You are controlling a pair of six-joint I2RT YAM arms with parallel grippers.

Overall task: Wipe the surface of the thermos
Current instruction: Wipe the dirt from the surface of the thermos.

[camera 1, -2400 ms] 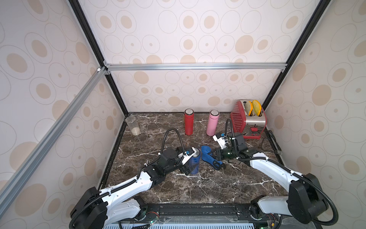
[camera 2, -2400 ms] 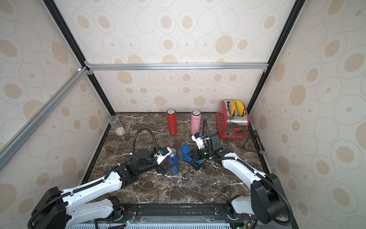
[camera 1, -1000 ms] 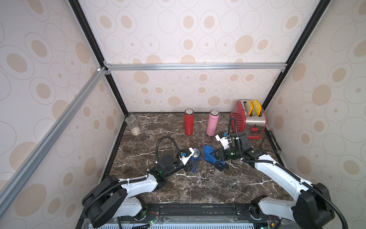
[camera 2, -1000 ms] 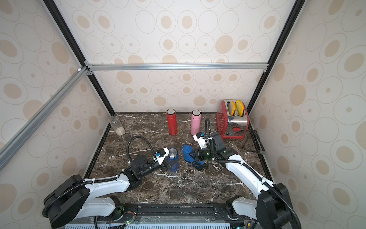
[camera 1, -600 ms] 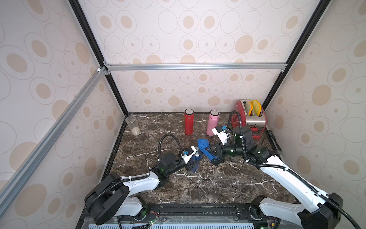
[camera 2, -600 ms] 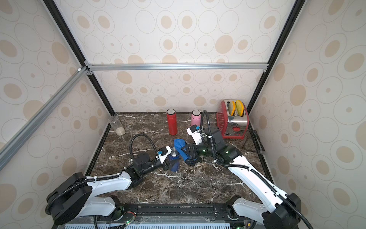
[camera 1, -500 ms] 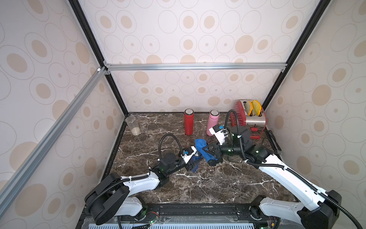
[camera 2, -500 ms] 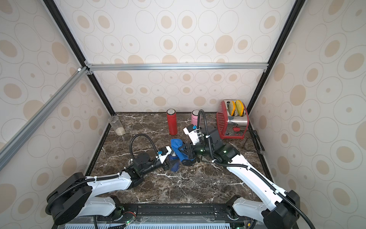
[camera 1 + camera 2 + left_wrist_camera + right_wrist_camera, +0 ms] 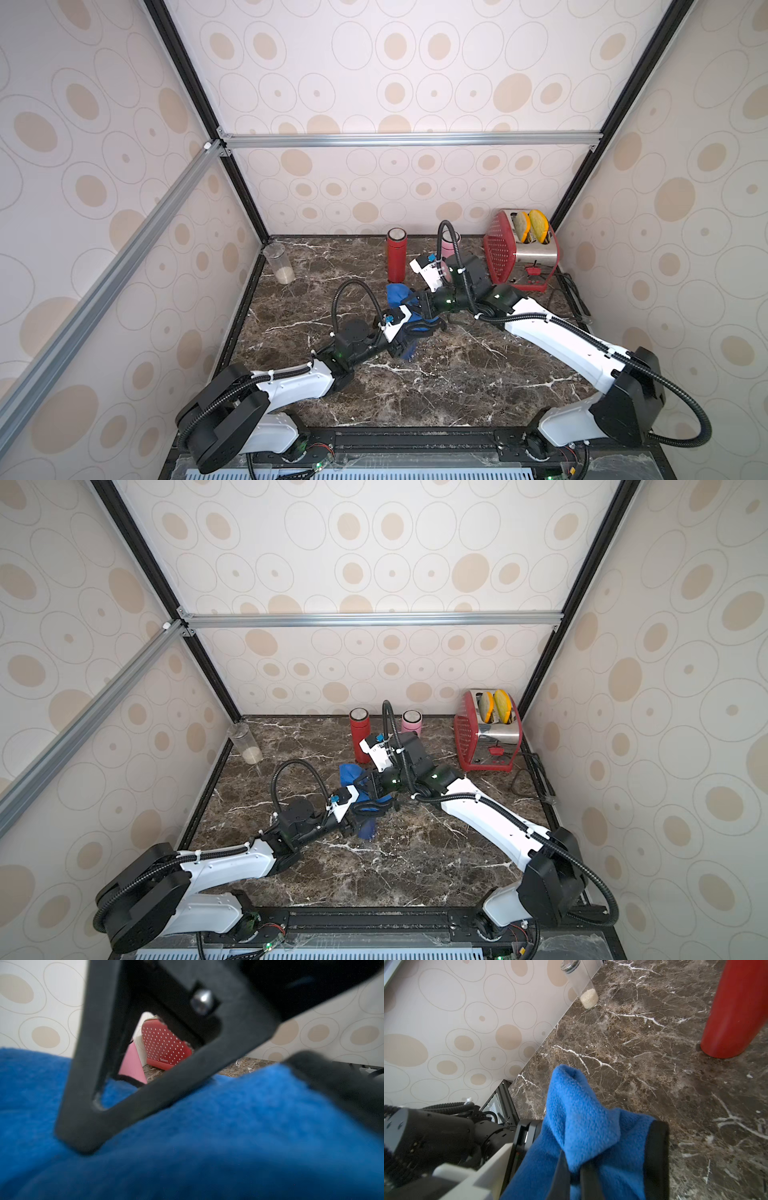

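Now fuzzy blue cloth [image 9: 577, 1115] tight in right gripper [image 9: 574, 1167], over cylindrical thermos [image 9: 368, 828] fast in left gripper [image 9: 360, 812].

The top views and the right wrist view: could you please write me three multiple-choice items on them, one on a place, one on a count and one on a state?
1. Where does the clear jar stand?
A. front edge, middle
B. back right corner
C. back left corner

2. How many slices stand in the red toaster?
A. one
B. two
C. four

3. How is the right claw?
A. shut on the blue cloth
B. open and empty
C. shut on the jar

Answers: 1 C, both top views show it in the far left corner; 2 B, two tops stick out of the slots; 3 A, the right wrist view shows the cloth pinched in it.
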